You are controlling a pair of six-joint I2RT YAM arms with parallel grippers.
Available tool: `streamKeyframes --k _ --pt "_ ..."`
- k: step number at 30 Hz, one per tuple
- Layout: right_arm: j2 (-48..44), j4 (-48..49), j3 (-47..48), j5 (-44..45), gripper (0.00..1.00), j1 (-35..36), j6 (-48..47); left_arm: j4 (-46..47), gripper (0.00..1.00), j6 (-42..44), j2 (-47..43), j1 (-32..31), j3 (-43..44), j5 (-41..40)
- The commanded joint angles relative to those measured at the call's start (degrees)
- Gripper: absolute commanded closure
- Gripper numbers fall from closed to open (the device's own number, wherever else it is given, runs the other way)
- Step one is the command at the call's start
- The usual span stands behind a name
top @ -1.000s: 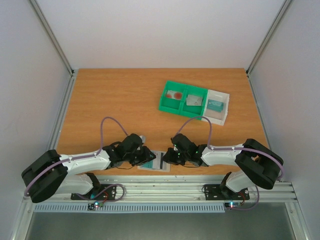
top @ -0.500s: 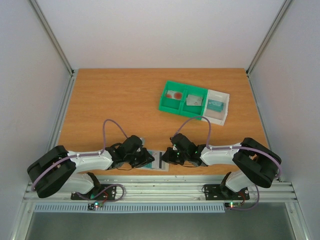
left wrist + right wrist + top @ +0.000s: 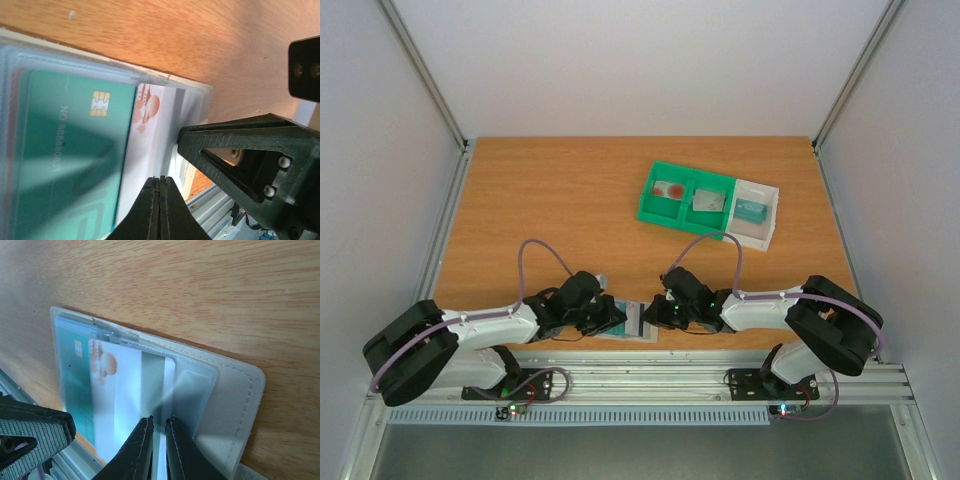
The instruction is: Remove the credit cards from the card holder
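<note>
The card holder point(image 3: 632, 322) lies open at the table's near edge, between both grippers. In the left wrist view its clear sleeve point(image 3: 195, 105) holds a teal card point(image 3: 70, 150) over a white red-marked card point(image 3: 150, 112). My left gripper point(image 3: 160, 181) is shut, with its tips over the red-marked card. In the right wrist view the holder's white stitched cover point(image 3: 235, 400) shows, with the teal card point(image 3: 75, 375), the red-marked card point(image 3: 112, 385) and a grey-striped card point(image 3: 152, 375). My right gripper point(image 3: 161, 421) rests on the sleeve, its jaws a narrow slit apart. Whether it pinches anything is unclear.
A green two-compartment bin point(image 3: 685, 215) at the back right holds a red-marked card point(image 3: 669, 189) and a greyish card point(image 3: 709, 201). The white tray point(image 3: 772, 205) beside it holds a teal card point(image 3: 752, 211). The metal rail point(image 3: 650, 375) runs just below the holder.
My left gripper has stayed in about the same place on the holder. The right gripper edged left, then stayed put. The holder has not moved.
</note>
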Motion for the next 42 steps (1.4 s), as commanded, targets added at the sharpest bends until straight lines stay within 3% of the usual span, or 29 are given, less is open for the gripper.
streamKeyframes --k 1,7,8,11,13,17,21,35,38,42 --pt "1.5 -5.5 -2.2 1.8 0.91 0.2 0.0 4.5 1.00 -0.1 -0.8 0.0 -1.0 0.2" --pt "2.4 -3.8 -2.2 1.0 0.91 0.2 0.6 7.9 0.99 -0.7 0.6 0.0 -1.8 1.0" --pt "2.4 -3.9 -2.3 1.0 0.91 0.2 0.6 7.6 0.97 -0.8 0.7 0.0 -1.7 0.9" --pt "2.1 -4.2 -2.5 1.4 0.90 0.2 0.6 4.0 0.76 -0.2 0.2 0.0 -0.8 -0.2" --pt "2.1 -4.2 -2.6 1.4 0.91 0.2 0.6 0.3 0.69 1.1 -0.9 0.0 0.1 -1.9" --pt "2.5 -3.8 -2.5 1.2 0.91 0.2 0.7 -5.0 0.63 3.7 -1.8 0.1 0.7 -4.9" --pt "2.8 -3.5 -2.5 1.1 0.91 0.2 0.9 -3.0 0.62 4.4 -0.4 0.2 0.4 -3.9" --pt "5.5 1.1 -3.2 -0.8 0.91 0.3 2.5 7.0 0.67 1.4 7.3 0.2 -0.1 1.7" --pt "5.1 1.5 -3.6 -0.6 0.91 0.2 2.7 6.8 0.75 1.7 7.2 0.2 0.3 1.5" --pt "5.1 1.2 -3.8 -0.3 0.91 0.2 2.6 5.1 0.95 1.9 5.6 0.3 0.3 0.1"
